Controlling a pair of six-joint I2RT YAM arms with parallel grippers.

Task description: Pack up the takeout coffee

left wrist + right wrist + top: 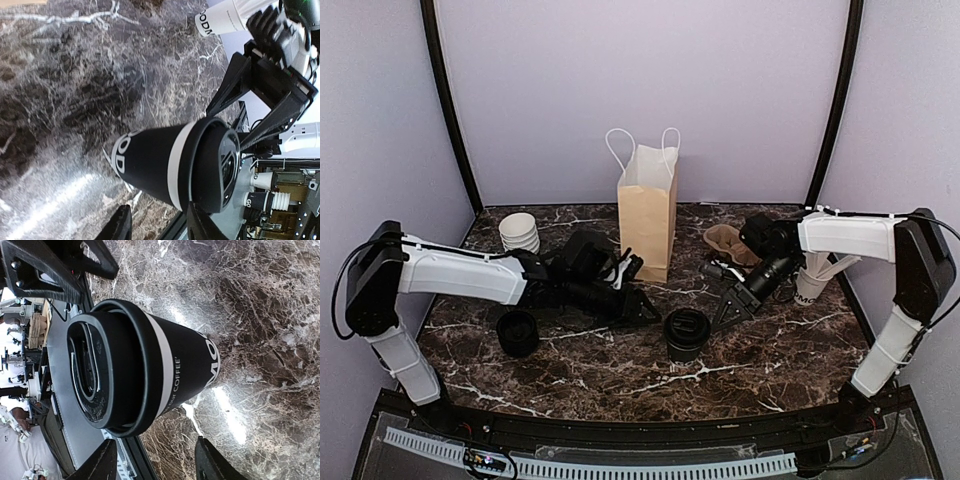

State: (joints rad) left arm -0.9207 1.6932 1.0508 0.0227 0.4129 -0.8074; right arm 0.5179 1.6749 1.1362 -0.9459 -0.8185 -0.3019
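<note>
The takeout coffee (687,333) is standing upright on the marble table (620,375), lid on, in front of the brown paper bag (647,215) and a little to its right. The left gripper (648,308) is hovering just beside it, jaws spread and gripping nothing. The right gripper (728,312) is facing it from the other side, equally spread and empty.

Biggest worry: both grippers are crowding one small cup, so a shove from either could be tipping it over or driving fingers into fingers. Next, that bag is looking tall, narrow and light, and a cup catching its rim could be toppling it. Least, a hard squeeze could be popping the lid.

Counting down by size:
- one bag
- one cardboard carrier (723,243)
- one stack of lidless cups (519,232)
- one white cup of stirrers (811,282)
- one lone black cup (517,332), lid or none I cannot tell
- one lidded coffee
</note>
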